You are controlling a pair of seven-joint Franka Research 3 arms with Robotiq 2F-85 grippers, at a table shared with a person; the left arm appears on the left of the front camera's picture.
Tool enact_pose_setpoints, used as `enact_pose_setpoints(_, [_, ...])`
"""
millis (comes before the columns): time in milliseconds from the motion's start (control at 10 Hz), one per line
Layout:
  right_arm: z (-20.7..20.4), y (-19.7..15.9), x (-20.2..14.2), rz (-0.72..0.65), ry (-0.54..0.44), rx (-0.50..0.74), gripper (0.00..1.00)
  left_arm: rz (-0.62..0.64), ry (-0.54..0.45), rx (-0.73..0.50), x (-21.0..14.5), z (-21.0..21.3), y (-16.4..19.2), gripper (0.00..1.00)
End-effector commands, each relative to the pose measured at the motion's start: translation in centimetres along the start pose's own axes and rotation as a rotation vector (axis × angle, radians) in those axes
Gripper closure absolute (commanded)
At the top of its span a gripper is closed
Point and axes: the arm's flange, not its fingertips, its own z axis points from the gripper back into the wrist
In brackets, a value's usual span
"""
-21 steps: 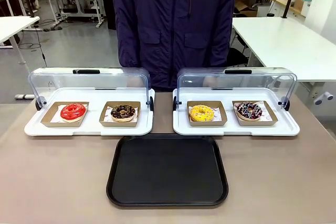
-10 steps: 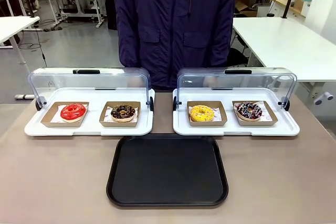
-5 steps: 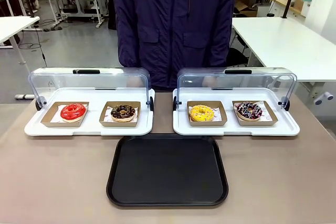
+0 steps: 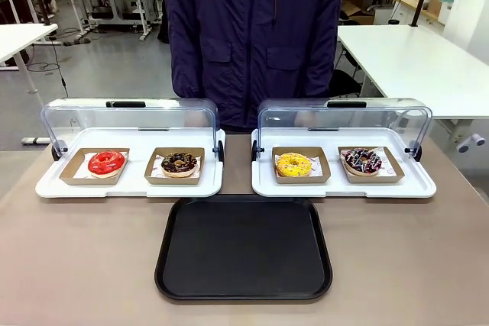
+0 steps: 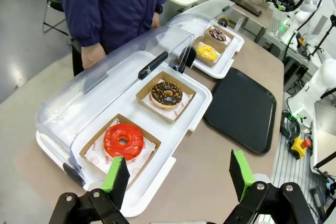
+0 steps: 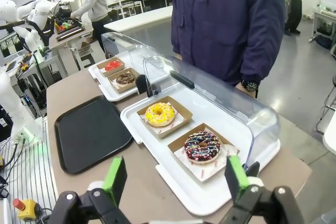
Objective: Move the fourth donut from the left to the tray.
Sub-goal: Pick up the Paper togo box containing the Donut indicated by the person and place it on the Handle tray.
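Observation:
The fourth donut (image 4: 362,160) has dark chocolate icing with white, pink and blue drizzle. It sits in a brown cardboard holder at the right end of the right white tray, and is well ahead of my right gripper (image 6: 175,179) as the fourth donut (image 6: 202,146). It shows far off in the left wrist view as the fourth donut (image 5: 217,34). The black tray (image 4: 244,246) lies at the table's front middle, also seen as the tray (image 6: 89,130) and the tray (image 5: 242,106). My left gripper (image 5: 178,178) hangs open short of the red donut (image 5: 123,140). Both grippers are open with nothing in them.
Two white trays (image 4: 130,185) (image 4: 344,188) with raised clear domed lids hold the donuts. The red donut (image 4: 106,163), a chocolate crumb donut (image 4: 179,163) and a yellow donut (image 4: 294,164) sit in holders. A person in a dark coat (image 4: 252,36) stands at the far side.

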Motion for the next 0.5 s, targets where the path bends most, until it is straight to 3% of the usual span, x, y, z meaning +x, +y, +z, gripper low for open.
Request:
enact_pose_setpoints(0, [0.01, -0.45, 0.27, 0.031, -0.035, 0.000, 0.00, -0.002, -0.009, -0.006, -0.01, 0.06, -0.04, 0.00])
enact_pose_setpoints(400, [0.01, -0.45, 0.27, 0.031, -0.035, 0.000, 0.00, -0.002, -0.009, -0.006, -0.01, 0.06, -0.04, 0.00])
